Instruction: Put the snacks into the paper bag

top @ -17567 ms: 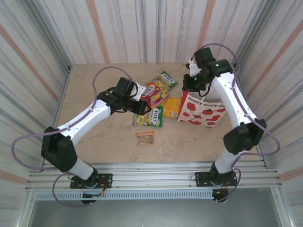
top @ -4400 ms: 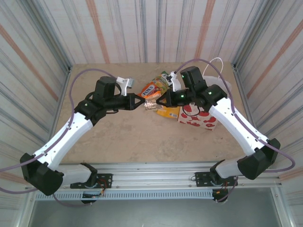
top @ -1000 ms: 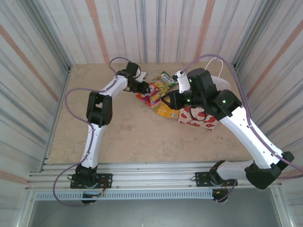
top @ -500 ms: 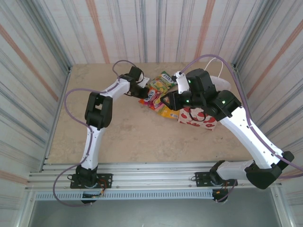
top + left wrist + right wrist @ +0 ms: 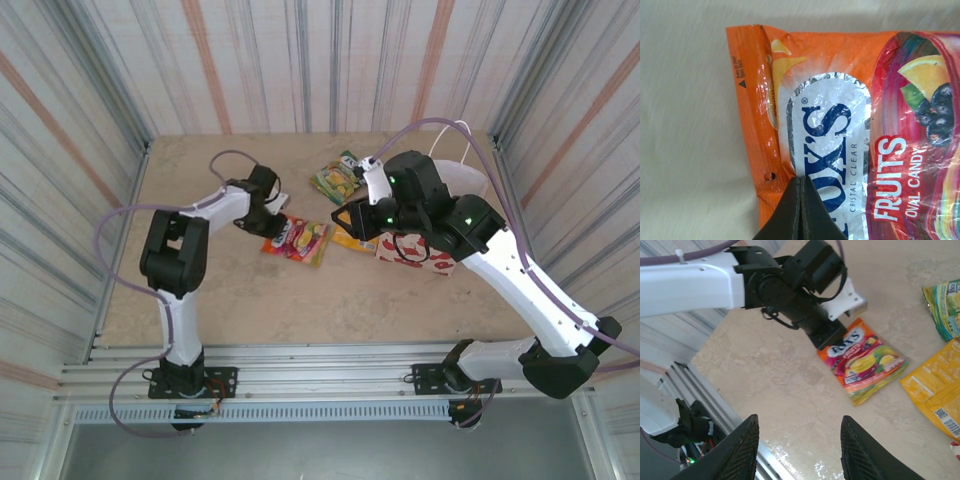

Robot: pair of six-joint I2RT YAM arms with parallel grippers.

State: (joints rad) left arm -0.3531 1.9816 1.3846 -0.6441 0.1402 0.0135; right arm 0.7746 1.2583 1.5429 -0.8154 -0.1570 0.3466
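Observation:
A red-orange Fox's packet lies on the table left of centre, with a yellow-green edge showing beneath it. My left gripper is shut on its top edge. A green-yellow Fox's packet lies further back. An orange-yellow packet lies beside the white paper bag with red apples, which my right arm partly hides. My right gripper hovers open above the table with nothing between its fingers.
Striped fabric curtains enclose the table on three sides. An aluminium rail runs along the near edge. Bare tabletop stretches between the packets and the rail.
My left gripper has pulled back toward the near left, dragging the red-orange packet away from the other snacks. The right arm has moved up and sideways.

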